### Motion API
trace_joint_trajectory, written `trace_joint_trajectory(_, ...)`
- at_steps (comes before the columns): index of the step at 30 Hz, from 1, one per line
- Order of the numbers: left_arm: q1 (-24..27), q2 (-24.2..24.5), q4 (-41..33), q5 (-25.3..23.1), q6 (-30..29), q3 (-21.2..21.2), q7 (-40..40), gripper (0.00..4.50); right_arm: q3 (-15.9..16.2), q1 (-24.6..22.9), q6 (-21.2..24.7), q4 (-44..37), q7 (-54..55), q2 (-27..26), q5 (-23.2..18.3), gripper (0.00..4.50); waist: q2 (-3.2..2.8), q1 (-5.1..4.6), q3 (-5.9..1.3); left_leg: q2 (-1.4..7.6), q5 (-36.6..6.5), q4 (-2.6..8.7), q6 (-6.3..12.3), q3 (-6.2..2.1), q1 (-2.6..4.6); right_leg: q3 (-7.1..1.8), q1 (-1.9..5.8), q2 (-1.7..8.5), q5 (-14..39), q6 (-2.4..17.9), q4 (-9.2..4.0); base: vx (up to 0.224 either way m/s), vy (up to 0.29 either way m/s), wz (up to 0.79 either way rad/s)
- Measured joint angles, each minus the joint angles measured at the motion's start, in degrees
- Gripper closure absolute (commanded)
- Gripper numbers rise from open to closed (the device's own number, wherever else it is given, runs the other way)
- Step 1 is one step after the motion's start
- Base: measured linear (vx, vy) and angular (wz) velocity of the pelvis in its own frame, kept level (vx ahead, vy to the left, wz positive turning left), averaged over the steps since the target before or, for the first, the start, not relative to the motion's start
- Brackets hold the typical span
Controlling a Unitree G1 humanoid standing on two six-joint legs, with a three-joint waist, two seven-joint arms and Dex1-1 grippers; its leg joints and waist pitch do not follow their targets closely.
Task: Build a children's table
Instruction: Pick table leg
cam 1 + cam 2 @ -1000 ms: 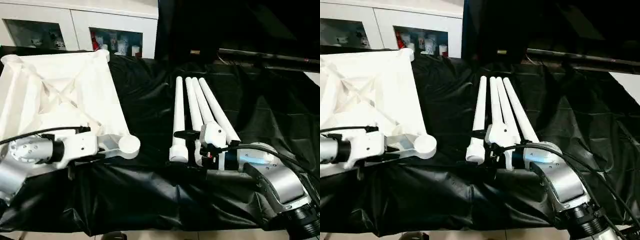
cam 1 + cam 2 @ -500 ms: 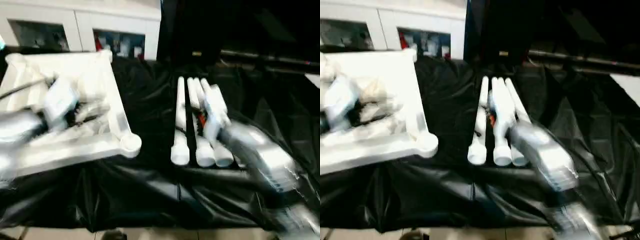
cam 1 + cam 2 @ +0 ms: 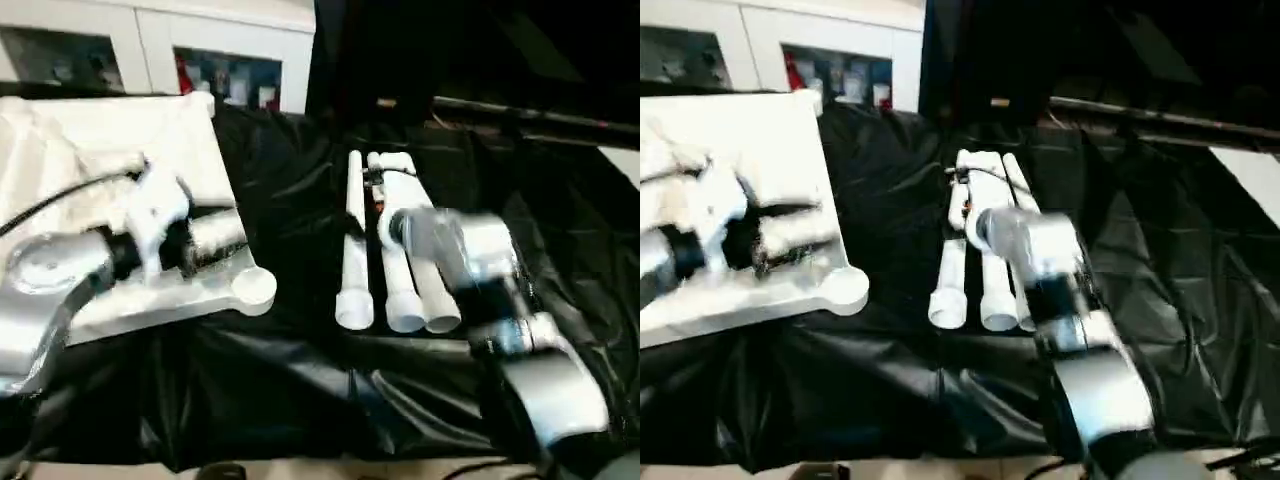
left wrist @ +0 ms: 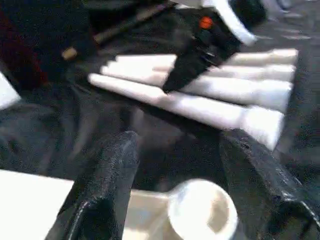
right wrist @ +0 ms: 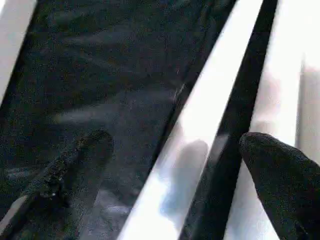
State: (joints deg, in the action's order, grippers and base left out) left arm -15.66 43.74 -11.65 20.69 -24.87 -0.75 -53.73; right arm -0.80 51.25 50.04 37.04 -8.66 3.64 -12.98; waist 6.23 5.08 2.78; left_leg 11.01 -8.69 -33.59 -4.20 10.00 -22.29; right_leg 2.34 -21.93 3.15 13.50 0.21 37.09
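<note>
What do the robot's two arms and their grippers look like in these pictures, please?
Both arms are silver metal cylinders with black joint bands. The left arm carries a white wrist housing and a thin black cable looping over it. The right arm ends in a similar white housing with a small orange-red mark. Each gripper has two black, rough-textured fingers, as on the left gripper and right gripper.
</note>
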Motion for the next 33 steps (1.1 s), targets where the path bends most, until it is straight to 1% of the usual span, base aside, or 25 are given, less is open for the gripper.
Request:
trace_joint_trajectory(4,0.7,1.9,-2.1,0.6,-1.4,0.0,-2.3,1.61,-0.5,1.9,2.4,5.7,1.3,-1.3,0.1,0.0,0.17,0.01,0.04,0.01,0.1,-0.02,-0.09,0.0,0.01,0.01,0.0,0.01,0.0,0.0,0.04,0.0,0.0,0.0)
trace_joint_trajectory(10,1.3,4.9,-4.3,2.8,-5.5,0.8,-5.5,1.61,-0.5,3.4,3.9,11.4,0.5,-2.2,0.2,0.0,0.28,-0.08,0.01,0.03,0.1,-0.02,-0.17,0.0,0.03,0.01,-0.01,0.02,-0.2,0.0,0.1,0.0,0.0,0.0)
trace_joint_trajectory(17,1.3,5.7,-6.1,4.3,-8.0,1.1,-7.3,1.61,-0.3,5.1,5.6,15.8,-0.4,-3.2,0.4,0.0,0.39,-0.03,-0.05,0.03,0.1,-0.02,-0.22,0.0,0.03,0.02,-0.01,0.02,-0.2,0.0,0.1,0.0,0.0,0.0)
trace_joint_trajectory(18,1.3,5.9,-6.2,4.4,-8.2,1.1,-7.3,1.57,-0.3,5.1,5.6,16.3,-0.6,-3.2,0.4,0.16,0.4,-0.04,-0.06,0.03,0.1,-0.02,-0.22,0.0,0.02,0.01,-0.01,0.02,-0.2,0.0,0.1,0.0,0.0,0.0)
trace_joint_trajectory(19,1.3,6.0,-6.2,4.4,-8.6,1.2,-7.3,1.57,-0.2,5.1,5.5,17.1,-0.7,-3.3,0.5,0.16,0.41,-0.06,-0.06,0.03,0.1,-0.03,-0.23,0.0,0.02,0.01,-0.01,0.02,-0.2,0.0,0.1,0.0,0.0,0.0)
trace_joint_trajectory(27,1.3,7.3,-8.6,4.5,-10.8,3.1,-8.5,1.55,-0.1,5.6,4.2,19.6,-1.6,-3.0,1.6,0.85,0.75,-0.06,-0.29,0.04,0.2,-0.02,-0.27,0.0,0.04,0.02,0.01,0.02,-0.2,0.0,0.1,0.0,0.0,0.0)
trace_joint_trajectory(28,1.3,7.3,-8.8,4.5,-10.9,3.4,-8.5,1.55,-0.1,5.7,4.1,19.8,-1.7,-3.0,1.6,0.85,0.77,-0.05,-0.3,0.04,0.2,-0.02,-0.27,0.0,0.04,0.02,0.01,0.02,-0.2,0.0,0.1,0.0,0.0,0.0)
trace_joint_trajectory(30,1.2,7.3,-8.9,4.5,-10.9,3.7,-8.4,1.55,-0.2,5.8,3.6,20.5,-1.7,-3.0,1.6,1.13,0.78,-0.08,-0.31,0.04,0.2,-0.02,-0.28,0.0,0.05,0.02,0.01,0.02,-0.2,-0.1,0.11,0.0,0.0,0.0)
trace_joint_trajectory(33,0.9,7.3,-9.0,4.4,-11.0,4.0,-8.4,1.55,-0.7,6.0,3.1,21.3,-1.7,-2.8,1.9,1.35,0.76,-0.07,-0.3,0.04,0.2,-0.03,-0.29,0.0,0.05,0.02,0.01,0.02,-0.2,-0.1,0.11,0.0,0.0,0.0)
